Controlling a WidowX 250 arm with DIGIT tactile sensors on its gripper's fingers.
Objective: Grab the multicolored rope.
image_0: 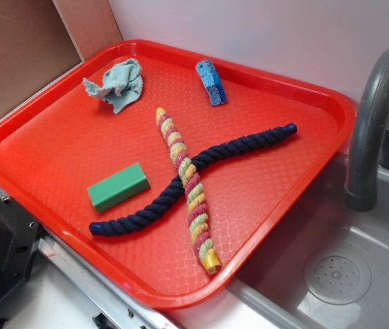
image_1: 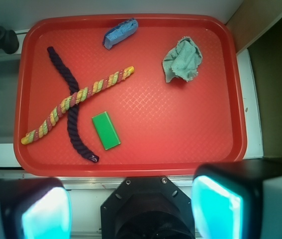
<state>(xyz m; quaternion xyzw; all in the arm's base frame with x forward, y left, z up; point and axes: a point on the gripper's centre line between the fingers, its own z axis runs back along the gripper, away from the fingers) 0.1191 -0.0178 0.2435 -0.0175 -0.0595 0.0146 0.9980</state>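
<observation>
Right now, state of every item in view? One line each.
multicolored rope: lying straight, crossed over the navy rope, not held.
navy rope: lying curved, under the multicolored rope.
green block: lying flat beside the ropes, touching neither.
teal cloth: crumpled, lying apart.
blue sponge: lying near the tray's rim.
red tray: flat, beside the sink.
hand: open, above the tray's near edge, holding nothing.

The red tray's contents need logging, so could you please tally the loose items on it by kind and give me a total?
Twisted ropes: 2, the multicolored rope of yellow, pink and green strands lying across the dark navy rope
Green rectangular blocks: 1
Crumpled pale teal cloths: 1
Blue sponge-like pieces: 1
Total: 5, all on the red plastic tray
</observation>
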